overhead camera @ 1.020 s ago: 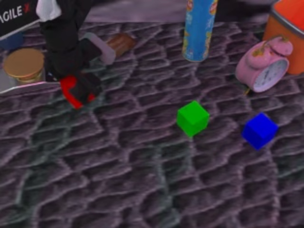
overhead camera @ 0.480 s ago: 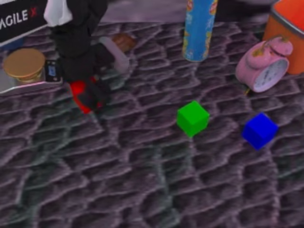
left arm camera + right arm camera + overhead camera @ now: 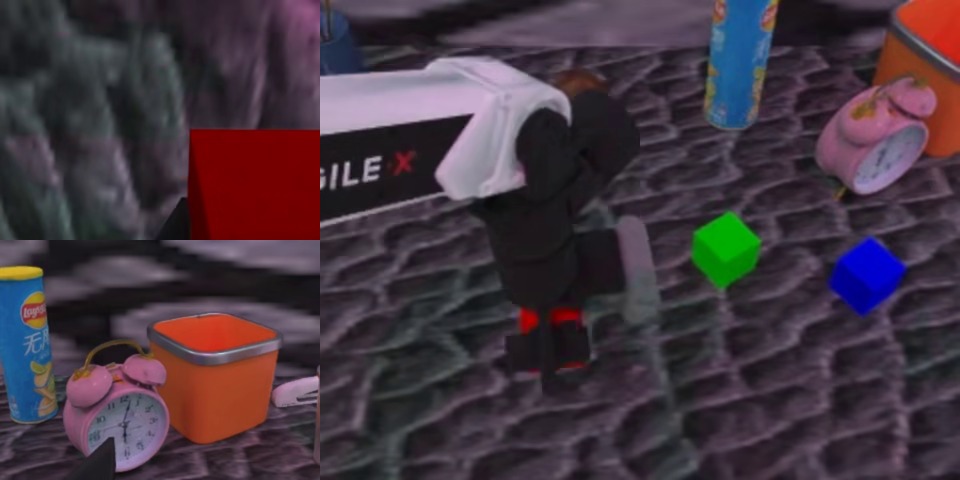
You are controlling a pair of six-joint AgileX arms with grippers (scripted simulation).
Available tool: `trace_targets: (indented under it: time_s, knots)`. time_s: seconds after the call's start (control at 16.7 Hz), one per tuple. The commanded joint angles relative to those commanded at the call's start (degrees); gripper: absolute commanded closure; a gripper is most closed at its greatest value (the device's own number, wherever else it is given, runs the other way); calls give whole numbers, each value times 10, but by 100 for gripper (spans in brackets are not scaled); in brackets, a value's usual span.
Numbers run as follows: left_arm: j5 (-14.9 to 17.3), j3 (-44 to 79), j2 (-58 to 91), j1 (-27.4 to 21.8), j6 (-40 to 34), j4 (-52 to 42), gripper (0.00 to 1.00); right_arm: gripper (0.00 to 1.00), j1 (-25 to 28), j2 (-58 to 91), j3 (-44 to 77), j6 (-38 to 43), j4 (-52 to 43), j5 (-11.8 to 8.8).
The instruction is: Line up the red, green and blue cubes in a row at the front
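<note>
My left gripper [image 3: 552, 345] is shut on the red cube [image 3: 530, 320], left of centre and toward the front of the table; only slivers of red show between the dark fingers. In the left wrist view the red cube [image 3: 255, 185] fills the lower corner beside one dark fingertip [image 3: 176, 227]. The green cube [image 3: 726, 248] rests on the cloth to the right of my left gripper. Farther right lies the blue cube [image 3: 867, 274]. My right arm is outside the top view; its wrist view shows one dark fingertip [image 3: 102, 460] with nothing held.
At the back stand a blue chips can [image 3: 740, 60], a pink alarm clock [image 3: 880, 140] and an orange bin [image 3: 925, 70] at the right edge. A pale stapler [image 3: 297, 392] lies beside the bin. My left arm's white link [image 3: 420, 140] spans the left side.
My left arm has swung from the back left toward the front and centre, carrying the red cube with it. The green and blue cubes have not moved.
</note>
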Motion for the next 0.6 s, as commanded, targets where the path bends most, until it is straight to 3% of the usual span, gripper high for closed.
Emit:
trace_targets:
  time_s: [0.18,0.6]
  knots:
    - [-1,-49,-47,-39,21,13,100,0,0,0,0,0,0,0]
    - [-1,-59,-45,-42,24,23,100,0,0,0,0,0,0,0]
